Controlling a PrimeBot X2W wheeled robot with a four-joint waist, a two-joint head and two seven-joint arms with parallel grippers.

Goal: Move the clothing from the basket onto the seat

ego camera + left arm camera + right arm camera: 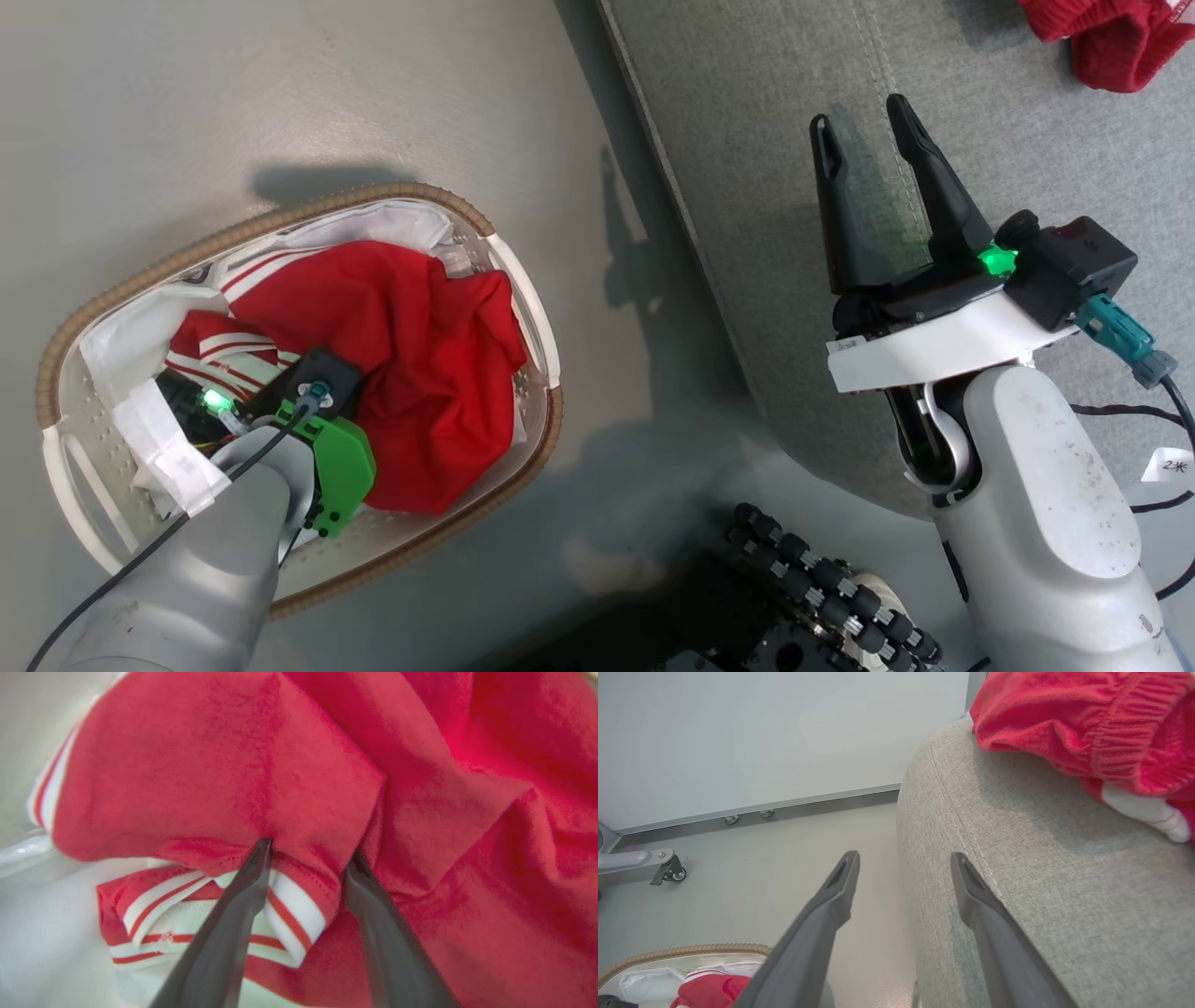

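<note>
Nearest the robot, the left gripper (pixel 310 851) is down inside the basket (pixel 56 345), which stands on the floor (pixel 187 93) just beside the seat (pixel 794 93). Its jaws stand apart, with a raised fold of the red shirt (pixel 224 765) between them. Both fingertips touch the cloth where the striped trim (pixel 289 905) begins. The fold does not look pinched, so no firm hold can be confirmed. The shirt lies crumpled across most of the basket, on top of the white liner (pixel 140 336), and nothing is lifted clear of the rim.

Further out, the right gripper (pixel 860 112) hovers over the near edge of the seat. Its jaws are wide apart and it holds nothing.

Farthest away, a second red garment lies bunched on the seat cushion, well apart from both grippers. Its gathered waistband marks it as the red shorts (pixel 1111 37).

Assessment: the task is about half done. One garment is on the seat and one is in the basket. Outstanding steps:
- Close the left jaws on the fold.
- Raise the shirt free of the basket and liner.
- Carry it across to the seat and let go.

Risk noted: the liner sits directly beneath the shirt and could be caught up with it.
</note>
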